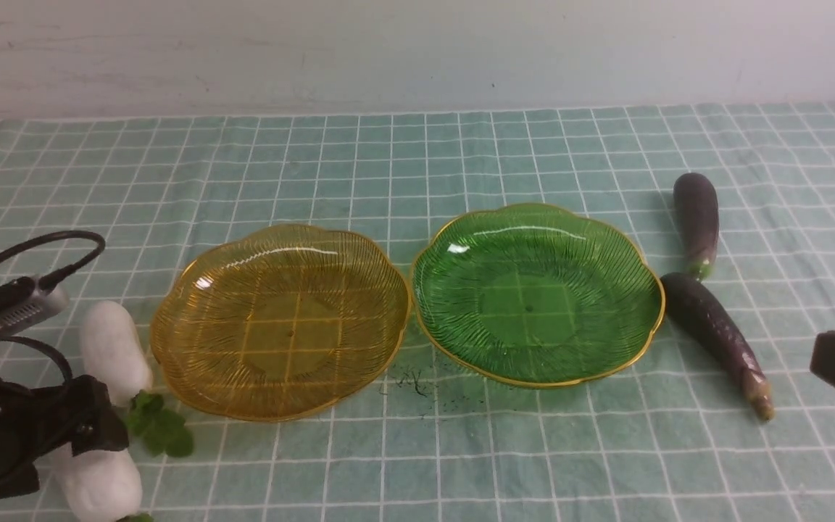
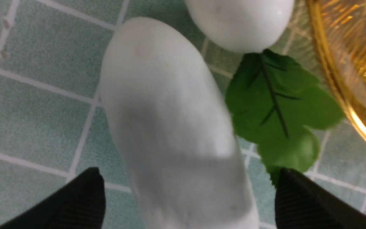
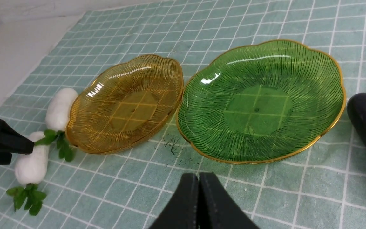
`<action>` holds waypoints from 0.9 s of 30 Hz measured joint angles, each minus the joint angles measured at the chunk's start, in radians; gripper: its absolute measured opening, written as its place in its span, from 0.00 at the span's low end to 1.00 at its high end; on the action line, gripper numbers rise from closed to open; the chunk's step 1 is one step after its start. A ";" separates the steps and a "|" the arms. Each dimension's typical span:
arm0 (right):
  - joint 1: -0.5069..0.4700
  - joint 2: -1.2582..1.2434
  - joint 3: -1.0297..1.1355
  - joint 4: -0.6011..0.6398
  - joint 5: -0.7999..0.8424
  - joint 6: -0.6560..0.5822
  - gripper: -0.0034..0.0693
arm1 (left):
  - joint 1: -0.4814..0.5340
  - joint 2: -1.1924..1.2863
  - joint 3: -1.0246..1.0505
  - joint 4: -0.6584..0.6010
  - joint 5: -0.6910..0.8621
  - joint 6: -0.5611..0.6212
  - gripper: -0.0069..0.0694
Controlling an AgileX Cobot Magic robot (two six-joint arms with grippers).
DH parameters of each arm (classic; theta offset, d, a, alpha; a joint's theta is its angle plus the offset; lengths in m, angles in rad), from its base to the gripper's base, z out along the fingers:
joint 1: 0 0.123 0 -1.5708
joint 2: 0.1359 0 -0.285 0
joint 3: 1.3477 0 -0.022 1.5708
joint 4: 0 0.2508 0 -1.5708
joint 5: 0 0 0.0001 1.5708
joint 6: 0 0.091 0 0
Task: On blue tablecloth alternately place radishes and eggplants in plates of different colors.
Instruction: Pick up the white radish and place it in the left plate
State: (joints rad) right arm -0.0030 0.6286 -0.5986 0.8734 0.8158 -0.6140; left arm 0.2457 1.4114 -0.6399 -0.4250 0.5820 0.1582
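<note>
Straddles nearer radish with left gripper spread wide, grasping nothing. Holds right gripper pressed shut, empty, over blue tablecloth. Finds farther radish beside empty amber plate, two eggplants right of empty green plate.

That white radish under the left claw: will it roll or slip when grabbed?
Likely to roll: the radish is rounded and lies on the flat tablecloth. Probably stiff: its plump shape shows no sag. Its smooth skin may slip.
</note>
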 joint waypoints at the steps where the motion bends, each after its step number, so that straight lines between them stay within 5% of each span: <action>1: 0.000 0.000 0.000 0.000 0.000 -0.002 0.03 | 0.000 0.010 0.000 0.000 -0.002 0.000 0.98; 5: 0.000 0.000 0.000 0.000 -0.023 -0.012 0.03 | 0.000 0.085 0.000 -0.006 -0.009 -0.007 0.94; 8: 0.000 0.000 0.000 0.000 -0.044 -0.015 0.03 | 0.000 0.105 -0.003 -0.007 0.042 -0.030 0.67; 17: 0.000 0.000 0.000 0.004 -0.062 -0.016 0.03 | -0.001 -0.037 -0.148 0.027 0.342 -0.041 0.69; 27: 0.000 0.000 0.000 0.014 -0.092 -0.016 0.03 | -0.190 -0.007 -0.462 -0.102 0.228 -0.028 0.69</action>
State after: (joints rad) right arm -0.0030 0.6286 -0.5986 0.8872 0.7238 -0.6299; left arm 0.0560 1.4049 -1.1022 -0.5274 0.8097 0.1298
